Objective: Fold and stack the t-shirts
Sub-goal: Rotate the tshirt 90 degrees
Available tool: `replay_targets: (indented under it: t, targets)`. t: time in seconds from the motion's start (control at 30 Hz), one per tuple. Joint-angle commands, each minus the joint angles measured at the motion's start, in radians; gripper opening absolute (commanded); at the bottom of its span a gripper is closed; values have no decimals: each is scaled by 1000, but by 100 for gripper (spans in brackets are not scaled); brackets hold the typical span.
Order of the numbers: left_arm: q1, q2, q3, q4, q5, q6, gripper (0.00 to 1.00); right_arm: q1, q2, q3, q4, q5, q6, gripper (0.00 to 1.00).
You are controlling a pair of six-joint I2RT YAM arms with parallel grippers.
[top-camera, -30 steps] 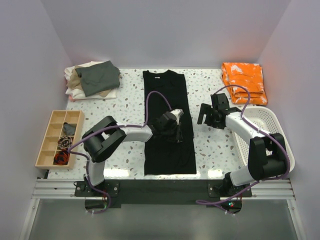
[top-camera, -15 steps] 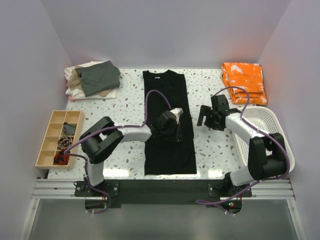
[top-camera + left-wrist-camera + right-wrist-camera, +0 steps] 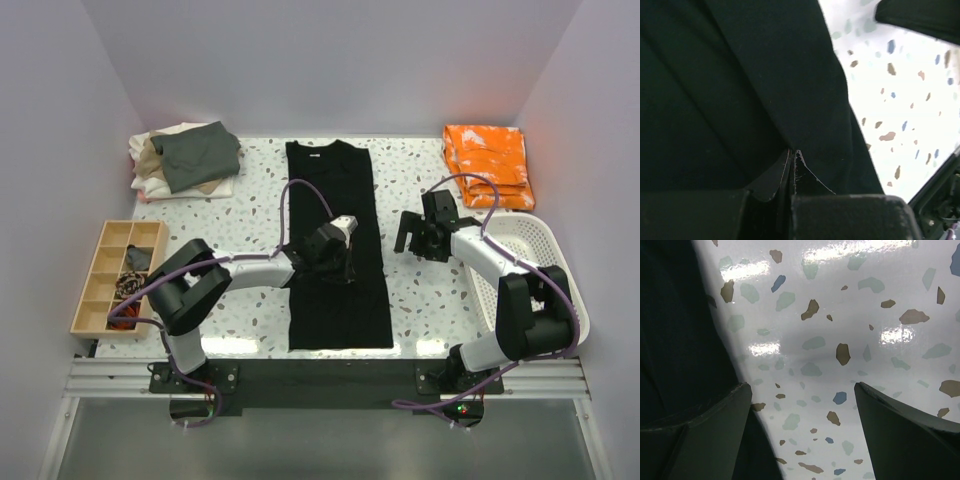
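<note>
Cloth took up the middle of the speckled table (image 3: pixel 430 290): the black t-shirt (image 3: pixel 335 190) lay as a long narrow strip running from the far edge toward the arms, with its small white label at the far end. The left gripper (image 3: pixel 338 268) was down on the shirt about halfway along, toward its right side. In its own wrist camera the left gripper (image 3: pixel 792 155) had its fingertips pressed together, with a ridge of the black t-shirt (image 3: pixel 740 75) rising out of the pinch. The right gripper (image 3: pixel 408 238) hung over bare table just beside the shirt's right edge and touched nothing. From its wrist camera the right gripper (image 3: pixel 802 390) stood spread wide. Its left finger (image 3: pixel 715 425) sat above the hem of the black t-shirt (image 3: pixel 675 330), and the other was over the glossy table (image 3: pixel 840 315). At the far left corner sat the folded pile, a grey-green t-shirt (image 3: pixel 200 155) on top of a tan one (image 3: pixel 150 160) and a cream one (image 3: pixel 160 187). An orange cloth (image 3: pixel 487 160) lay folded at the far right. A white basket (image 3: pixel 540 260) stood near the right arm, and a wooden compartment tray (image 3: pixel 115 275) sat at the left edge.
</note>
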Motion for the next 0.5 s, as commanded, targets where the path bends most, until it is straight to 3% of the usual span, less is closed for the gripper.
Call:
replay_targets:
  t: [0.0,0.03,0.07,0.1,0.13,0.17,0.2,0.23,0.47]
  targets:
    - [-7,-4,-37,-19,-44,3,0,-2,-1,-4,18,-12,-14,88]
    - [-6,-2,-45,-17,-40,-2,1,-2,-4,-4,17,-10,-14,88]
    - [-6,-1,-50,1,-34,-8,12,-2,-5,-5,16,-10,-16,88]
    - [-6,1,-60,13,-26,-8,30,-2,-8,-5,14,-10,-16,88]
    - [-8,-1,-62,17,-26,-10,61,-3,-13,-7,14,-12,-16,88]
    - [-7,-5,-62,21,-30,-10,70,-2,-13,-7,13,-15,-17,88]
    - [-8,-11,-70,23,-37,-10,91,-3,-21,-7,10,-19,-19,88]
    - [-8,-17,-68,15,-59,-8,100,-2,-24,-7,1,-31,-22,88]
    - [-8,-183,-91,-106,-184,30,100,-2,-137,-71,-39,-135,-37,88]
